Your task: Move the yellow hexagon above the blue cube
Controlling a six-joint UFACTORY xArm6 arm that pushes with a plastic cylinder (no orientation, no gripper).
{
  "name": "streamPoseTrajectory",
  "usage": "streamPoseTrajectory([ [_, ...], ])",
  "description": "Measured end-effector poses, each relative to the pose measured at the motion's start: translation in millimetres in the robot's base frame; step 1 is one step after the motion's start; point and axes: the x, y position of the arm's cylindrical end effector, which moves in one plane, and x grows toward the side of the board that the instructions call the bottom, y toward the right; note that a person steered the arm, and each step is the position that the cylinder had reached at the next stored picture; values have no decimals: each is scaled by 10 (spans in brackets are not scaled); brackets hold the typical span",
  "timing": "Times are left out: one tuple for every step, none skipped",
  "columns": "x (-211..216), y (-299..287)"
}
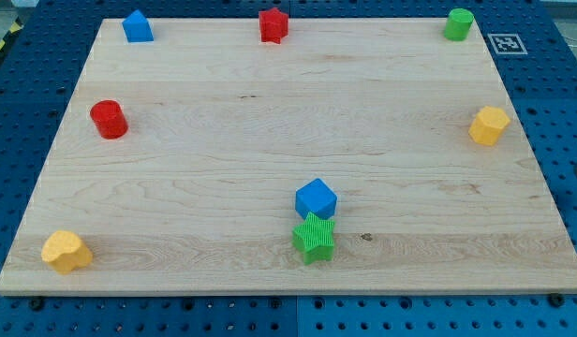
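Observation:
The yellow hexagon (489, 125) sits near the board's right edge, about mid-height. The blue cube (316, 198) sits below the board's centre, far to the left of and lower than the hexagon. A green star (314, 238) touches the cube's lower side. Only a dark bit of my tip shows in this view, at the right edge, about mid-height.
A blue house-shaped block (137, 26) sits at top left, a red block (273, 24) at top centre, a green cylinder (458, 24) at top right. A red cylinder (109, 120) sits at left, a yellow heart-like block (66, 251) at bottom left. The wooden board (204, 159) lies on a blue pegboard.

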Motion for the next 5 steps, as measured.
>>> streamPoseTrajectory([
  [-291,1],
  [-663,-13],
  [-854,-265],
  [-850,-536],
  [-847,-672],
])
